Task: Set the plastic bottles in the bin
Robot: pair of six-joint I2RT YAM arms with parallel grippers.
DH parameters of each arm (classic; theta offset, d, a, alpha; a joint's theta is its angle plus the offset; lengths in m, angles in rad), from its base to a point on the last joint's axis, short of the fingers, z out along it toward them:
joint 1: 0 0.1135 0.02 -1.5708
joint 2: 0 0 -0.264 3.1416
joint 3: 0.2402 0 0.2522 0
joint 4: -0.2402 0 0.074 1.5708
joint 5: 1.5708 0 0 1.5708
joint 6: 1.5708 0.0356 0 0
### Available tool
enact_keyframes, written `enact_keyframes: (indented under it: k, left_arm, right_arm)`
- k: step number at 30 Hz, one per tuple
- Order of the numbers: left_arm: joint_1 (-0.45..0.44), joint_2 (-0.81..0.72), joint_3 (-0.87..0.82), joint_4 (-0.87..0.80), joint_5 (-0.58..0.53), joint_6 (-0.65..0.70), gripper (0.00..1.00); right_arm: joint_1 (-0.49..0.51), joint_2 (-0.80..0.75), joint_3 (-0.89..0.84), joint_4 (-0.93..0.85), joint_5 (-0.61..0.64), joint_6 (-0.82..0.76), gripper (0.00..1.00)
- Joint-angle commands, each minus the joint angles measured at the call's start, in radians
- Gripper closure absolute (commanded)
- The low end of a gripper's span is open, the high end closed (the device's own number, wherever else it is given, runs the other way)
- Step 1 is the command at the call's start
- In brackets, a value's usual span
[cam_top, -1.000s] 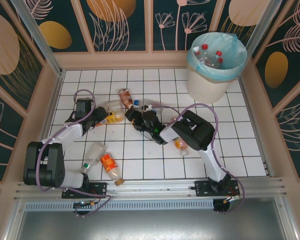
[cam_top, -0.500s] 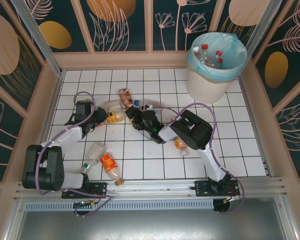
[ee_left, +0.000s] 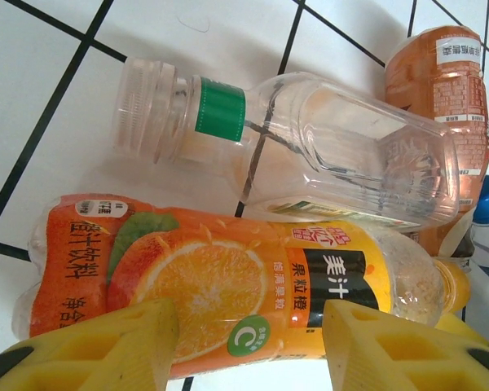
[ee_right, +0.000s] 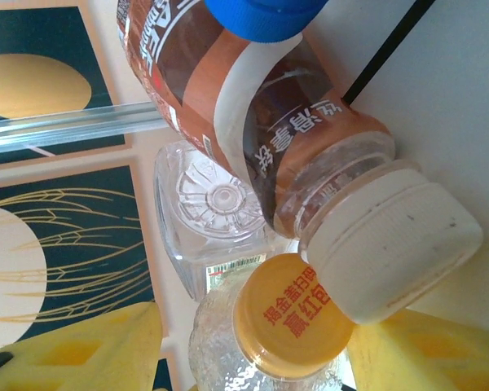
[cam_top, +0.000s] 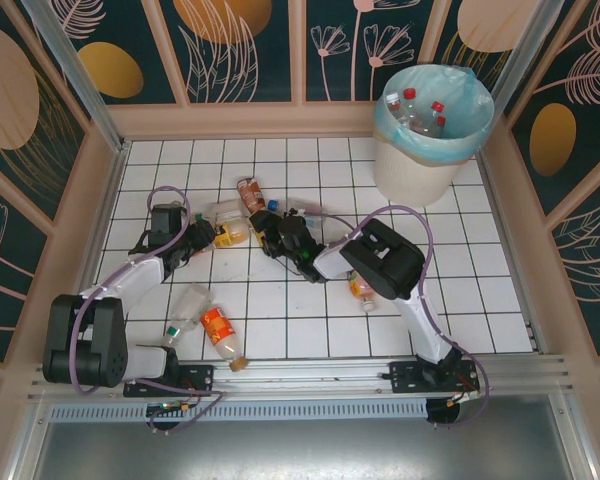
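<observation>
Bin [cam_top: 408, 172]: holding several bottles [cam_top: 412, 108].
Tiled floor [cam_top: 480, 300]: carrying loose bottles [cam_top: 220, 330].
Left gripper [ee_left: 248, 326]: spread, straddling orange juice bottle [ee_left: 212, 285].
Right gripper [ee_right: 257, 346]: spread.

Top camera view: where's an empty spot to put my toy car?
Bare tiles run along the far edge of the white tiled table, left of the round cream-white bin with the blue bag, and at the near right beside the right arm. The middle is crowded: the left claw and right claw meet a heap of clear plastic bottles.
</observation>
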Motion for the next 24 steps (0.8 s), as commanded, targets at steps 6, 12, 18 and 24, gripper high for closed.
enact_keyframes:
  k: [6, 12, 18, 24]
  left_arm:
    - [0.008, -0.004, -0.028, -0.075, -0.024, 0.028, 0.47]
    - [0.008, 0.0, -0.022, -0.073, -0.019, 0.029, 0.47]
    - [0.008, -0.022, -0.027, -0.077, -0.013, 0.026, 0.47]
    - [0.008, -0.05, -0.027, -0.076, -0.017, 0.018, 0.47]
  right_arm:
    - [0.006, 0.075, 0.036, -0.095, 0.023, 0.111, 0.41]
    - [0.004, 0.091, 0.035, -0.094, 0.019, 0.132, 0.48]
    - [0.004, 0.096, 0.026, -0.072, 0.019, 0.162, 0.56]
    - [0.004, 0.078, 0.006, -0.037, 0.019, 0.147, 0.66]
